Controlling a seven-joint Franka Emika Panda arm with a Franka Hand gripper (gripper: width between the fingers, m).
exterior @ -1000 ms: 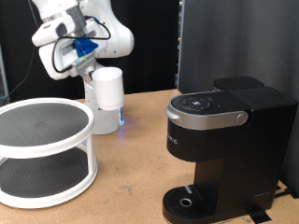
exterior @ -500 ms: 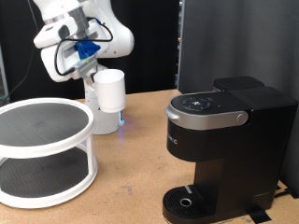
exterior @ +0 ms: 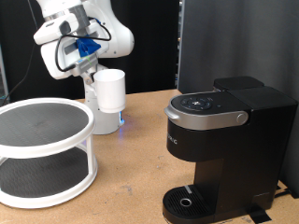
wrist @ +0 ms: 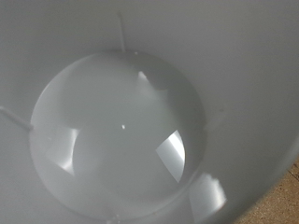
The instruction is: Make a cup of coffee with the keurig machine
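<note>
A white cup (exterior: 110, 91) was seen raised above the wooden surface (exterior: 140, 149), well apart from the black coffee machine (exterior: 220, 145) and toward the exterior view's left of it. The hand (exterior: 89, 63) was pressed against the cup's upper edge, on the side away from the machine. Whether its fingers were clamped on the rim could not be told, since they were hidden. In the wrist view mostly the cup's bare, glossy white inside (wrist: 121, 131) was shown, with nothing in it.

The cup was judged light, rigid, smooth enough to slip, and breakable if dropped; the rim or wall was judged the natural place to take hold of it.

A white two-tier round rack (exterior: 42, 149) was stood further from the machine than the cup, lower in the exterior view. A white cylindrical base (exterior: 107, 119) was seen just below the cup. The machine's round drip tray (exterior: 192, 201) was seen with no cup on it, and its lid was shut.
</note>
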